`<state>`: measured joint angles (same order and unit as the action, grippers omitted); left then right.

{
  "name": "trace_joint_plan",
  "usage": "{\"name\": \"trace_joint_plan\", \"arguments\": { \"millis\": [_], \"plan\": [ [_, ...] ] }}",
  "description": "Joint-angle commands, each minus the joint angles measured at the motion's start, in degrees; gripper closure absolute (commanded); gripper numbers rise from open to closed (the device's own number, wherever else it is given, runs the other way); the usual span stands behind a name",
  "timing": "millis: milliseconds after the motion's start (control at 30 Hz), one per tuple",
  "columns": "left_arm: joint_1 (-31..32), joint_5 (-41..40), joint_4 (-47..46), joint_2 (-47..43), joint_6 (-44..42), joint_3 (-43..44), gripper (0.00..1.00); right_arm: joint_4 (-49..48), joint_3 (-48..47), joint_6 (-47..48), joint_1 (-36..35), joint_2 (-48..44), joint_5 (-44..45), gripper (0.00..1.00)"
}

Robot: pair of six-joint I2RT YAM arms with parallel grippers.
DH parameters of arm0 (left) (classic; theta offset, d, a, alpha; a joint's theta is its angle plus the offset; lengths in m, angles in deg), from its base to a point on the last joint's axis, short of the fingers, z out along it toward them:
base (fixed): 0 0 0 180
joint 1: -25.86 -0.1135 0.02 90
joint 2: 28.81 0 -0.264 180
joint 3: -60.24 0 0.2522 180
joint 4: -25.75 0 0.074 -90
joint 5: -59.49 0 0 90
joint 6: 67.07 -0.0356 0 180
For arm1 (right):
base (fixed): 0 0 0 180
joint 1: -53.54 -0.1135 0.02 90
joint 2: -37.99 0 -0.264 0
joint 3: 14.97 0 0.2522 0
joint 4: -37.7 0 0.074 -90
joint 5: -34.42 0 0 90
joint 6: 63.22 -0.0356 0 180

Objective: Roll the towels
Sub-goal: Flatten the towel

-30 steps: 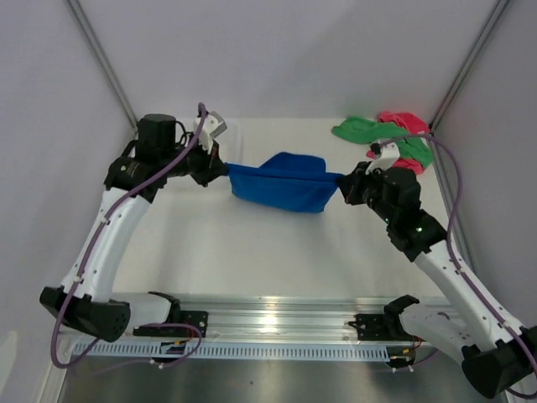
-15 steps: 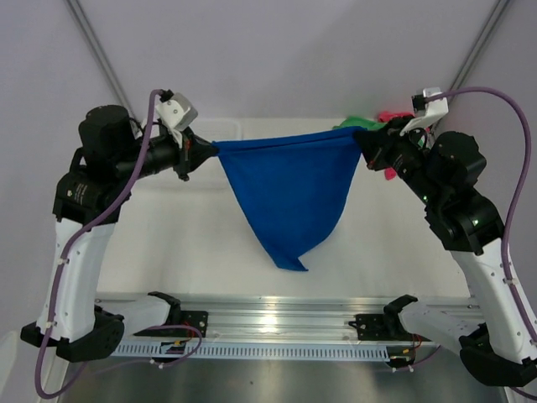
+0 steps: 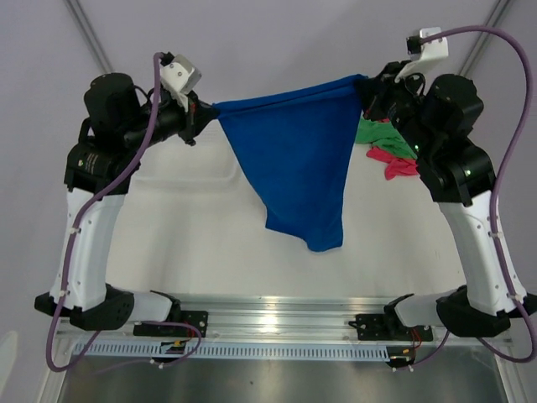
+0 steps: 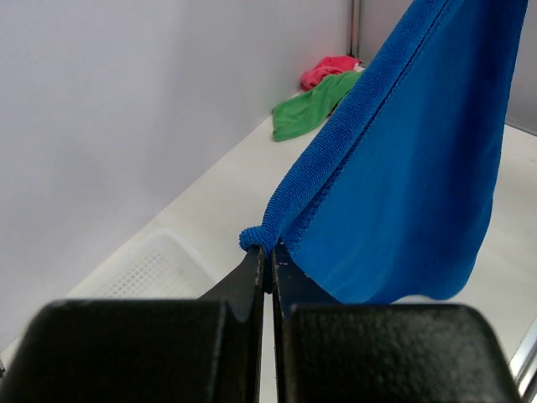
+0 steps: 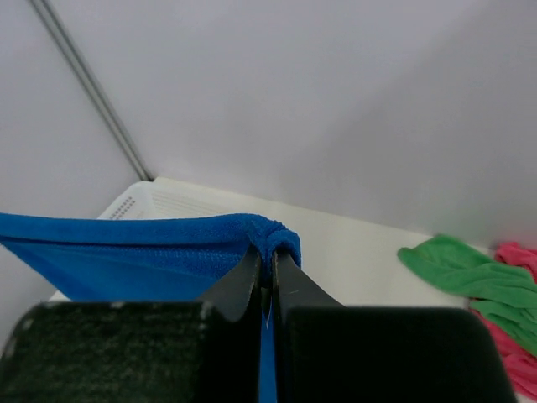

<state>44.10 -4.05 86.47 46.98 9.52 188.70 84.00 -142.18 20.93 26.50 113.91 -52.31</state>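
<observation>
The royal blue towel [image 3: 298,159] hangs spread in the air between both arms, its low corner well above the table. My left gripper [image 3: 210,113] is shut on its left top corner, seen close in the left wrist view [image 4: 260,237]. My right gripper [image 3: 367,84] is shut on its right top corner, seen in the right wrist view [image 5: 273,239]. The green towel [image 3: 376,133] and the pink towel [image 3: 398,164] lie crumpled at the back right of the table, partly hidden by the right arm. They also show in the left wrist view, green [image 4: 315,105] and pink [image 4: 329,69].
A white plastic basket [image 4: 159,269] lies at the back left of the table, also in the right wrist view [image 5: 138,201]. A metal rail [image 3: 277,323] runs along the near edge between the arm bases. White walls enclose the table.
Both grippers have lifted the blue towel from low over the table to high in the air and moved apart, so it now hangs spread out. The low corner has swung right.
</observation>
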Motion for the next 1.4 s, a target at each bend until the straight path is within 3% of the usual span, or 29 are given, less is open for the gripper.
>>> {"name": "trace_joint_plan", "arguments": {
  "millis": [0,433,533,700,800,1067,1367],
  "plan": [
    [-0.75,-4.75,-2.48,1.72,1.02,2.64,0.99,-2.2,-2.57,1.37,3.75,3.43,2.9,1.0],
    [-0.75,-13.43,-8.19,18.68,1.46,16.43,0.99,-11.08,-10.46,-3.02,13.24,17.58,-2.48,1.0],
    [-0.84,-16.08,-11.09,23.87,1.19,21.17,0.99,-13.28,-16.18,-6.19,15.88,24.08,-5.9,1.0],
    [-1.72,-20.65,-17.42,29.85,0.4,27.77,0.99,-15.65,-31.79,-8.56,17.2,36.9,-4.15,1.0],
    [-2.07,-21.62,-20.59,33.36,-0.56,30.94,0.99,-20.81,-36.22,-12.59,18.95,40.52,-3.27,1.0],
    [-2.77,-22.85,-27.53,38.38,-4.08,34.54,0.99,-31.38,-38.16,-12.7,20.02,46.16,-2.38,1.0],
    [-3.74,-21.28,-29.03,39.88,-6.19,33.67,0.99,-30.71,-36.77,-7.35,19.75,47.57,-5.47,1.0]
  ]
}}
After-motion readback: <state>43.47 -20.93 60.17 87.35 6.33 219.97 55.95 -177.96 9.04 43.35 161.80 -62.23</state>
